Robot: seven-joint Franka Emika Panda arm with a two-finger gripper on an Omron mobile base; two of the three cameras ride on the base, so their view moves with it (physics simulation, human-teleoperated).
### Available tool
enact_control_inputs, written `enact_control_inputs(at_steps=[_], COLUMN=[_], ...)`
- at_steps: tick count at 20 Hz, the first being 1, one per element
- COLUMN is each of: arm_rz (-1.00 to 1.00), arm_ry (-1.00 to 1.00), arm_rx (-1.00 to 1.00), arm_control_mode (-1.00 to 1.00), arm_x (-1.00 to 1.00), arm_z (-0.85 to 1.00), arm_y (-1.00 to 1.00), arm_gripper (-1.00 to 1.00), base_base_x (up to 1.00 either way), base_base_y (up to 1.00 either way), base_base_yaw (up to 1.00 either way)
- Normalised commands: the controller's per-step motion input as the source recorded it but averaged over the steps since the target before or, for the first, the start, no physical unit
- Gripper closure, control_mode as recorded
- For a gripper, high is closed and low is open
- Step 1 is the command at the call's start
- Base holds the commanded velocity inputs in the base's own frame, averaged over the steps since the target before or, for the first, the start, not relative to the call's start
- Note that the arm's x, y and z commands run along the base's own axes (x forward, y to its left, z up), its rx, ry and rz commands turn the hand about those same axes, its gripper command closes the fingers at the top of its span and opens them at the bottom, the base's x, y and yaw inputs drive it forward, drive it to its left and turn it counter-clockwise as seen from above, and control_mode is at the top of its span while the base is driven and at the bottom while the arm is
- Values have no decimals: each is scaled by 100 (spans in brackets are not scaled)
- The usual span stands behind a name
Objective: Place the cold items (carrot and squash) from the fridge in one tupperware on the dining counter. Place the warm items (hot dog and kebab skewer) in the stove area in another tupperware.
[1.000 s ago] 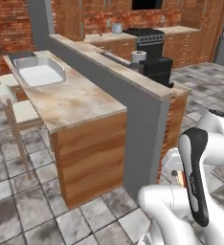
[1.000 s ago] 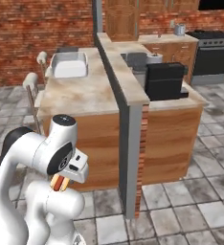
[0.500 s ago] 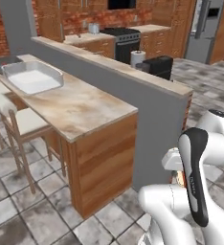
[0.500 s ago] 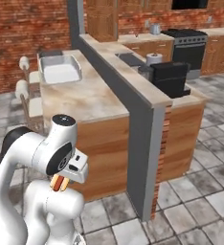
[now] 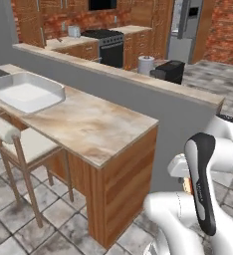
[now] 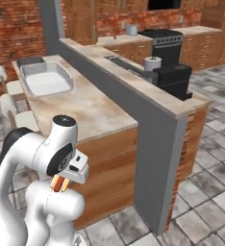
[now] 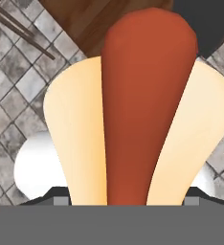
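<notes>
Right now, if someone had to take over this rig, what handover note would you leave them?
Gripper: shut on the hot dog, held low beside the robot's body above the tiled floor.
Things: one white tupperware sits on the dining counter, nothing visible inside it. A darker container edge shows just behind it at the counter's far end in the right base view; I cannot tell what it is. Carrot, squash and kebab skewer: no location to report.
Done: hot dog picked up.
Left: put the hot dog in a tupperware, add the kebab skewer to it, then fetch carrot and squash from the fridge for the other one.
</notes>
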Motion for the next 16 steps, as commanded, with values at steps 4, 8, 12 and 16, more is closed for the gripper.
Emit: enact_control_inputs(at_steps=[4,8,12,16], arm_rz=[0,0,0,0], arm_ry=[0,0,0,0], arm_rx=[0,0,0,0], arm_control_mode=[100,100,100,100], arm_x=[0,0,0,0], arm_z=[0,0,0,0], arm_y=[0,0,0,0], arm_gripper=[100,100,100,100], base_base_x=[0,0,0,0], base_base_y=[94,94,96,97], base_base_yaw=[-32,-32,-32,-34])
